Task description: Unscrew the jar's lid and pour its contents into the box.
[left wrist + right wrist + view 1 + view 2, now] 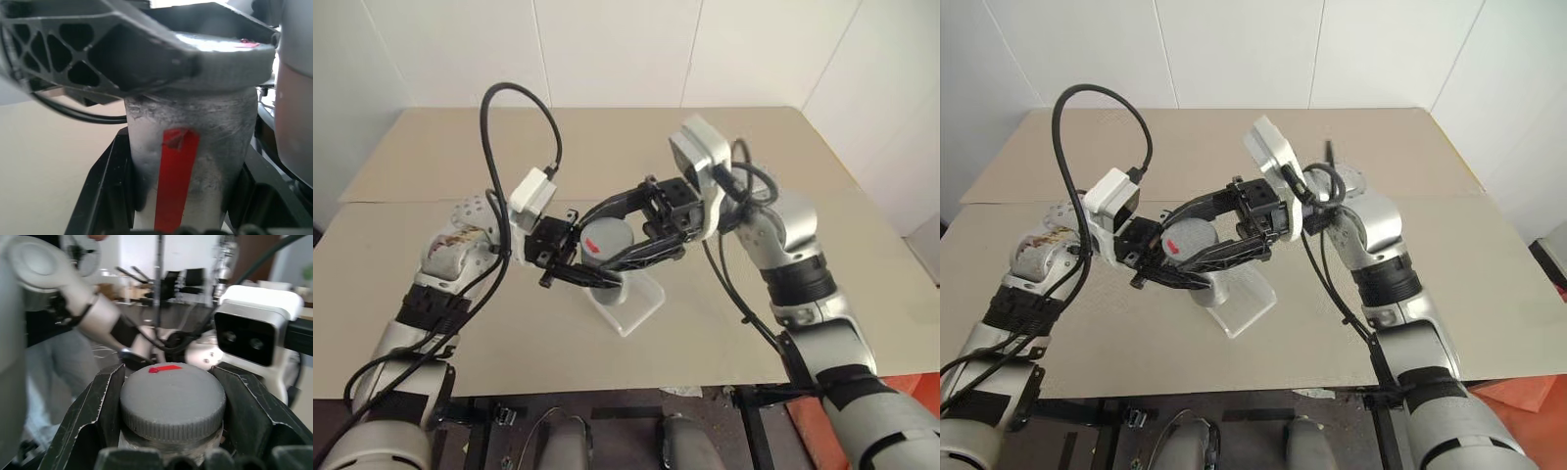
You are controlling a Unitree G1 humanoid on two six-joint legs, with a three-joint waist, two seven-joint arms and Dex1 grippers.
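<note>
With the left gripper [592, 279] clamping the jar [195, 161] and the right gripper [168, 406] clamping its lid [171, 404], a slipping twist could tip it toward the box [636, 308] at five o'clock.

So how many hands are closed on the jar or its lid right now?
2. The left hand is shut on the jar around its body; the right hand is shut on the lid, above the box.

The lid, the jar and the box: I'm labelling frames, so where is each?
the lid [172, 396], right wrist view, on its flat top.
the jar [195, 161], left wrist view, on its grey side wall.
the box [641, 304], left eye view, on its clear rim.
</note>
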